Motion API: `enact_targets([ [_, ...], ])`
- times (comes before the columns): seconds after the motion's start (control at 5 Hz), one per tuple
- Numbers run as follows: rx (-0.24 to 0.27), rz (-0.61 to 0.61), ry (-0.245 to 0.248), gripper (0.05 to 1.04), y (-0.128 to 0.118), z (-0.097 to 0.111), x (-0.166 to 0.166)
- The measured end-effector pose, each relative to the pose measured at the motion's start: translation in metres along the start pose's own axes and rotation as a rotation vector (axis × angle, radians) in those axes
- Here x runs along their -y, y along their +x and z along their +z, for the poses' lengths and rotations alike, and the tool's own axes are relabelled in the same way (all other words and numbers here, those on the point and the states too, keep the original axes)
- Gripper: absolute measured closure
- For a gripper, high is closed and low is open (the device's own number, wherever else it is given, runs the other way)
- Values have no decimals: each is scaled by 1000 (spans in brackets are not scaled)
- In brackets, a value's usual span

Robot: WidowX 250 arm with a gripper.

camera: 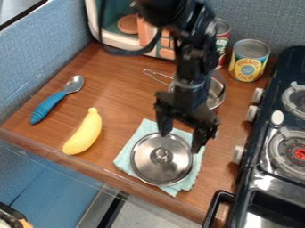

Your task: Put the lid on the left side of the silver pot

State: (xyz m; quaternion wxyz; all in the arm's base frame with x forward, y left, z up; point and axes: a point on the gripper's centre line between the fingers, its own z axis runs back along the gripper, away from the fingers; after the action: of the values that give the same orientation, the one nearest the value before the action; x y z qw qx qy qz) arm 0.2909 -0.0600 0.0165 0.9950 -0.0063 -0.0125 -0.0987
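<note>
The black gripper (180, 143) hangs over the upper right part of the lid, its two fingers spread apart and nothing visible between them. Beneath it, the round silver lid (149, 168) with a small central knob lies on a light teal cloth (125, 156) near the counter's front edge. Behind the arm is a silver pot (216, 94), its bowl showing to the right and a thin wire-like handle to the left; the arm hides its middle. Whether the fingertips touch the lid, I cannot tell.
A yellow banana (84, 133) and a blue-handled spoon (55, 100) lie to the left. Two cans, one yellow (249, 61), stand behind the pot. At the right is a black stove (262, 147) with knobs; bare wood (128, 91) stretches between spoon and pot.
</note>
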Motion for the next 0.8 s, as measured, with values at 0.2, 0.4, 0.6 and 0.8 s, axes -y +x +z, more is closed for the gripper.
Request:
enact_targets([
  [0.2, -9, -29, 16, 83, -18, -18, 1],
  [0.4, 5, -45, 30, 132, -22, -25, 0],
  [0.6, 17, -49, 25, 409, -19, -27, 0],
  [0.8, 12, -60, 24, 677, -16, -27, 1],
])
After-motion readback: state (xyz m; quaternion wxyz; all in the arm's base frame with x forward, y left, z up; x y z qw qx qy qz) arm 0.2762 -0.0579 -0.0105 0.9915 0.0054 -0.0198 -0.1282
